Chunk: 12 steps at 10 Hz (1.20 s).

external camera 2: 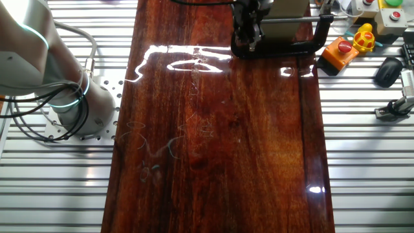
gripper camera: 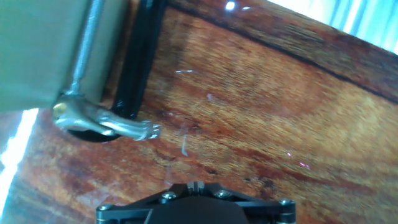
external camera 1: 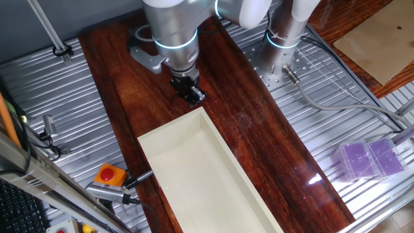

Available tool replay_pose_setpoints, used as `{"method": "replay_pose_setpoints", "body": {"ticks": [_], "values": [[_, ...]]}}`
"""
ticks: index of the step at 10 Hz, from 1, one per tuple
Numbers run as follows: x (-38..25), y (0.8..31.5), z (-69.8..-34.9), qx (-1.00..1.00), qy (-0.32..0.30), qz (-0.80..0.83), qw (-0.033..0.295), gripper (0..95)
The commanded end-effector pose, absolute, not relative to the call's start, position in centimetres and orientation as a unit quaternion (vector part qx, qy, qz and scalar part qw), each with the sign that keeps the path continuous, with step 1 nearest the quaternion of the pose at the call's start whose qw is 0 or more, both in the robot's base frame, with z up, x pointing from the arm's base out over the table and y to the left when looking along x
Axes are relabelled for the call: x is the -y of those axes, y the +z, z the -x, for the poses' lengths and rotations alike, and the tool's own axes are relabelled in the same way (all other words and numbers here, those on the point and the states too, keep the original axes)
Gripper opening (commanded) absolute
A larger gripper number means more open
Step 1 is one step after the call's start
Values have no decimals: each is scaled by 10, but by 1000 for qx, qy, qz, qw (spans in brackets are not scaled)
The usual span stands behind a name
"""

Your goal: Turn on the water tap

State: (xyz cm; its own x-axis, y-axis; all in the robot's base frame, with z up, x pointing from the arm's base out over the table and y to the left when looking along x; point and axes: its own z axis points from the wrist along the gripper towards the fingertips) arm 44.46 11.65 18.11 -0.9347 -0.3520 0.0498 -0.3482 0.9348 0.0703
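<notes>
Tap [gripper camera: 102, 118] sat at the end of the cream box [external camera 1: 207, 175], next to the black clamp [external camera 2: 304, 42] on the wooden bench [external camera 2: 220, 149]. In the hand view it showed as a small shiny metal piece with a short spout or lever pointing out toward the open bench; which part was the handle I couldn't tell.

Hand [external camera 1: 188, 89] hung low over that same end of the box in one fixed view. In the other fixed view it was down by the clamp's near arm. Fingers showed in the hand view, tips together above the black body at the bottom edge, though the fixed views were too small and dark to read the jaws. So open or closed: closed. The hand view showed a stretch of bare wood between the body and the tap, so I judged no contact and nothing held.

Progress, as a judgement: approach roughly done, hand in the right area, tap untouched. No water visible anywhere. Left to do:
- line up on the lever
- close in and make contact
- turn or push it to the on position

Likely risk: the tap was tiny and sat tight against the clamp and box, so there was little room for the fingers.
</notes>
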Motion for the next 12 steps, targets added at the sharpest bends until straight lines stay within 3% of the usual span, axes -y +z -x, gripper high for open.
{"method": "replay_pose_setpoints", "body": {"ticks": [1,12], "values": [[-116,181,-445,986,-24,-163,31,0],[-150,175,-459,991,-36,-128,25,0]]}}
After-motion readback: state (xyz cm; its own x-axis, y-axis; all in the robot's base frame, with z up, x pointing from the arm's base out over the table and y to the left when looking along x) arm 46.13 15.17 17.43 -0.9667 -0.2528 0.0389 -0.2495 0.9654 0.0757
